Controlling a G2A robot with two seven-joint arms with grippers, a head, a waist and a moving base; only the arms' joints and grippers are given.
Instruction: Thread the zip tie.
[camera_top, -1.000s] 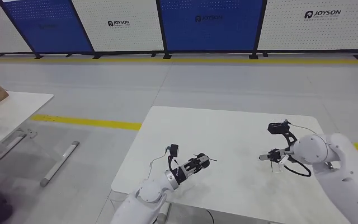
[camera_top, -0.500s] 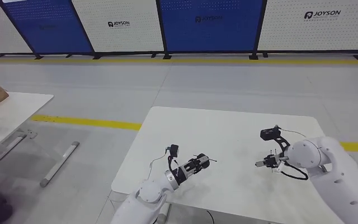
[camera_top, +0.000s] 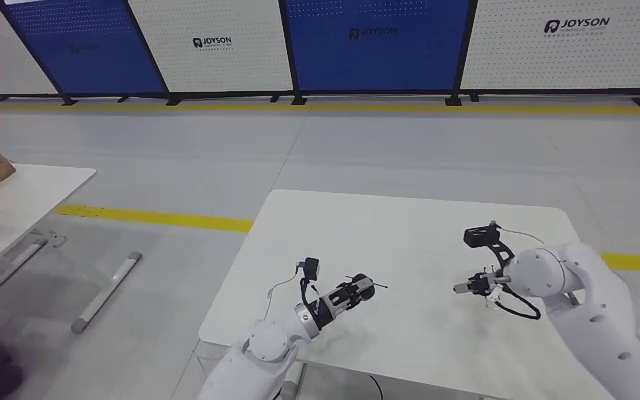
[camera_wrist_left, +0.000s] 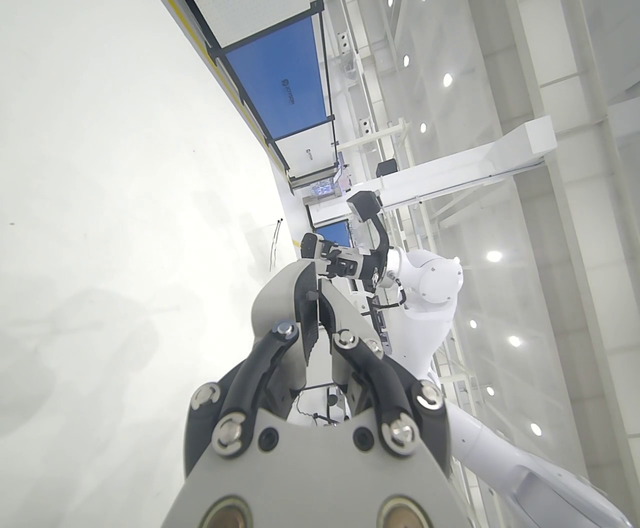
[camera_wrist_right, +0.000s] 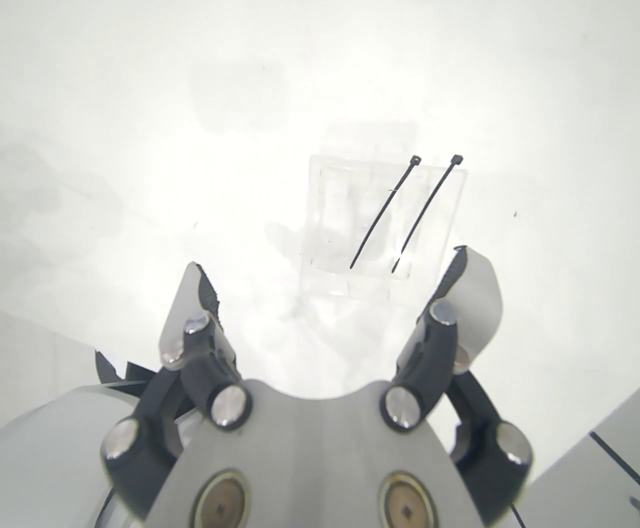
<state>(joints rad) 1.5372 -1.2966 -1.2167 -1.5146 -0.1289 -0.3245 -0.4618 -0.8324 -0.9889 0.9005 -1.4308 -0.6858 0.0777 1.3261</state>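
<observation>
My left gripper (camera_wrist_left: 316, 295) (camera_top: 360, 288) is shut on a thin black zip tie (camera_wrist_left: 317, 312), held above the table's near left part; the tie's ends stick out past the fingers (camera_top: 380, 286). My right gripper (camera_wrist_right: 330, 265) (camera_top: 463, 288) is open and holds nothing. It hovers over a clear tray (camera_wrist_right: 325, 225) on the right side of the table. Two more black zip ties (camera_wrist_right: 385, 212) (camera_wrist_right: 427, 212) lie side by side on that tray, just beyond the fingertips. The left wrist view also shows the right gripper (camera_wrist_left: 309, 247) farther off, facing mine.
The white table (camera_top: 400, 230) is bare between the two arms. Its near edge runs well below both grippers. Beyond the table lies grey floor with a yellow line (camera_top: 150, 216) and blue and white panels (camera_top: 375, 45) at the back.
The right arm has shifted a little left and toward the near edge, with its wrist lower over the tray. The left arm and its zip tie have not moved.
</observation>
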